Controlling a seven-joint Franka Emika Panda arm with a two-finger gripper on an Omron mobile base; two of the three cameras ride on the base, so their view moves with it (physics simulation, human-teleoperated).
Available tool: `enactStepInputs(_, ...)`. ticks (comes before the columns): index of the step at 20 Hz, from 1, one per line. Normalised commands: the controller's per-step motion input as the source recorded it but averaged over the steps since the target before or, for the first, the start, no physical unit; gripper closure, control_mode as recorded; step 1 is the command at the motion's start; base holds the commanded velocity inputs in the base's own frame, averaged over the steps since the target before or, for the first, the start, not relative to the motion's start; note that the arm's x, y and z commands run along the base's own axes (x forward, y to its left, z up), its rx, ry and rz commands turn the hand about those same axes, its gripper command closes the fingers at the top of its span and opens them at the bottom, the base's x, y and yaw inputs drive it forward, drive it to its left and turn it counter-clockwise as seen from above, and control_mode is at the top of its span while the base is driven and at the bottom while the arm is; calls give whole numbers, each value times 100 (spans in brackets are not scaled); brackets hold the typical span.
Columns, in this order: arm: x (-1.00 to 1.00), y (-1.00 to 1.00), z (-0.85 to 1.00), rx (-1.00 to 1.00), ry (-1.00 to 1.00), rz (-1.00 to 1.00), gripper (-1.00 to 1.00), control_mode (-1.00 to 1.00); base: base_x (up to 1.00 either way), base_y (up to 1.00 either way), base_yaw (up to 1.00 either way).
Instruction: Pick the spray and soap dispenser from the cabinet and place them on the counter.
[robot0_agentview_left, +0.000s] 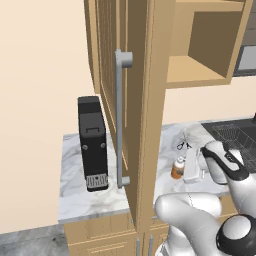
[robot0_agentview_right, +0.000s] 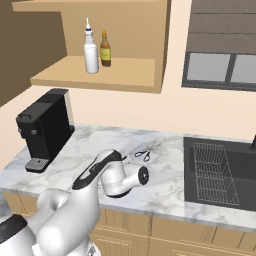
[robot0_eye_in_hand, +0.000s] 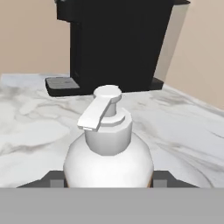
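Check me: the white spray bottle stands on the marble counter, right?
Not quite. The spray stands on the shelf of the cabinet, above the counter, not on it. The right base view shows this.

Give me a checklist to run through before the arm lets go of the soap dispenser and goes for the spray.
1. Dispenser upright: ok.
2. Fingers snug on both its sides: ok, no gap shows.
3. Dispenser's base down on the counter: cannot tell, the base is hidden.
4. Room around it: ok, the coffee machine stands well behind and the scissors lie apart.
5. Spray out of the cabinet: not ok, it stands on the shelf beside a brown bottle.
6. Cabinet door open: ok.
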Motion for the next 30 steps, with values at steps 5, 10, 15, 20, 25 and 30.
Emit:
enactStepInputs(5, 6, 4, -25, 0, 0, 9, 100, -100, 0, 0, 0)
enactStepInputs(10, 4, 7, -17, 0, 0, 7, 100, -100, 0, 0, 0)
enactStepInputs(15, 4, 5, -11, 0, 0, 7, 100, -100, 0, 0, 0)
enactStepInputs(20, 5, 3, -8, 0, 0, 6, 100, -100, 0, 0, 0)
enactStepInputs(25, 7, 3, -7, 0, -2, 5, 100, -100, 0, 0, 0)
enactStepInputs(30, 4, 8, -11, 0, 0, 5, -100, -100, 0, 0, 0)
